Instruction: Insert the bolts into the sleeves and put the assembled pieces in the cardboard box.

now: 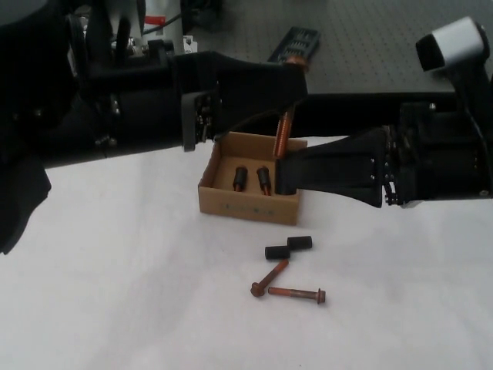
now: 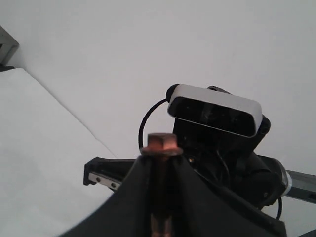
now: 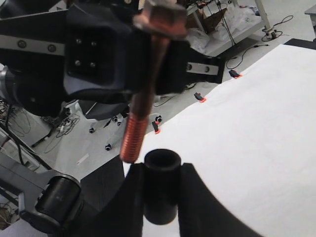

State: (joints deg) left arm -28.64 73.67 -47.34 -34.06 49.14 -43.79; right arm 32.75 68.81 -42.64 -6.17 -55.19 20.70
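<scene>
Above the cardboard box [image 1: 246, 205], left gripper [image 2: 159, 165] is clamped on a copper bolt [image 3: 146, 84] just under its head, threads down; right gripper [image 3: 162, 169] is closed around an upright black sleeve [image 3: 162, 190], bore facing up. Bolt tip sits just beside the sleeve mouth, not over it, so centre the tip on the bore and keep the shank in line with the sleeve before lowering. Box holds two assembled pieces [image 1: 240, 178] side by side.

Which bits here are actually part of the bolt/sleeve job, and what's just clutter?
Job:
- copper-coloured metal bolt in left gripper
- black cylindrical sleeve in right gripper
- brown cardboard box holding two assembled pieces
- two loose black sleeves, two loose bolts on white cloth

Lying about:
- black ribbed flat object on grey bench
</scene>
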